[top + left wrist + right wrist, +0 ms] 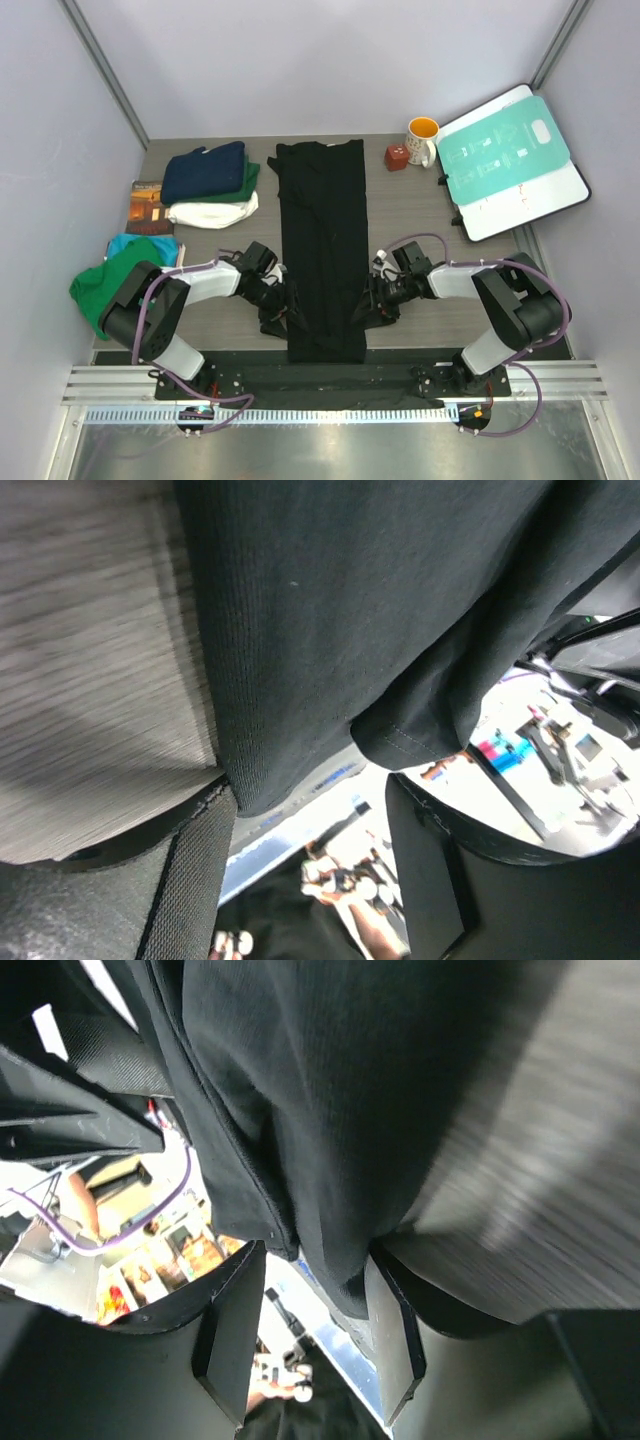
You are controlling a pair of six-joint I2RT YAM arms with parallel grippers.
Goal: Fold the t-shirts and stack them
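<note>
A black t-shirt [322, 230], folded into a long narrow strip, lies down the middle of the table. My left gripper [285, 310] is at its left edge near the near end, and my right gripper [368, 305] is at its right edge opposite. In the left wrist view the black cloth [330, 610] has its hem between the spread fingers of the left gripper [310, 790]. In the right wrist view a fold of the cloth [320, 1080] hangs between the fingers of the right gripper [315, 1255], which stand apart. No rose print shows.
A stack of navy [205, 168], green [249, 182] and white [212, 213] shirts sits at the back left. Loose green [100, 285] and teal [128, 243] shirts lie at the left edge, by a brown book [148, 205]. A mug [423, 140], a red cube [397, 157] and a teal-and-white board [510, 160] are at the back right.
</note>
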